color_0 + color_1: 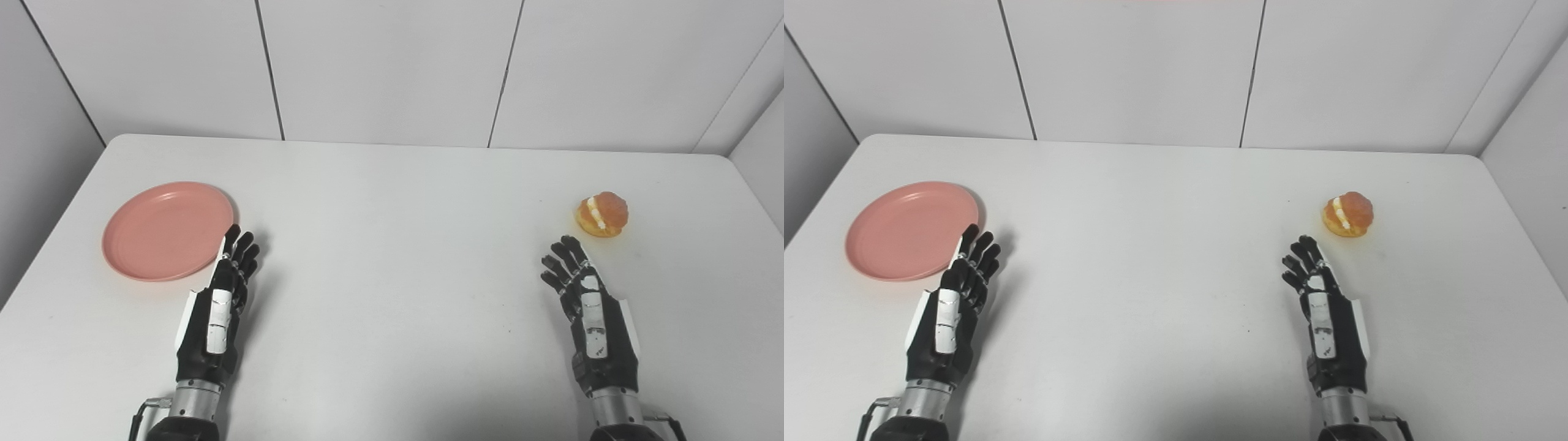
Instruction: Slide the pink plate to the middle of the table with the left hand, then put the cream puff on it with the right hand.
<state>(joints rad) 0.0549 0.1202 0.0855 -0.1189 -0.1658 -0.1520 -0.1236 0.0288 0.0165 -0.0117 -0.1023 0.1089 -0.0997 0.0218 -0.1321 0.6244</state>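
A round pink plate [166, 230] lies flat on the left side of the white table [392, 245], holding nothing. My left hand [217, 303] is open just right of the plate's near right rim, its fingertips level with that rim. Whether they touch it I cannot tell. A golden cream puff [603, 214] with a white cream seam sits on the right side of the table. Below and left of the puff, my right hand [588, 306] is open, fingers stretched toward it, with a small gap between the fingertips and the puff.
White wall panels [392, 67] rise behind the table's far edge. The table's left edge runs close to the plate, and its right edge lies a little beyond the puff. Bare tabletop stretches between the two hands.
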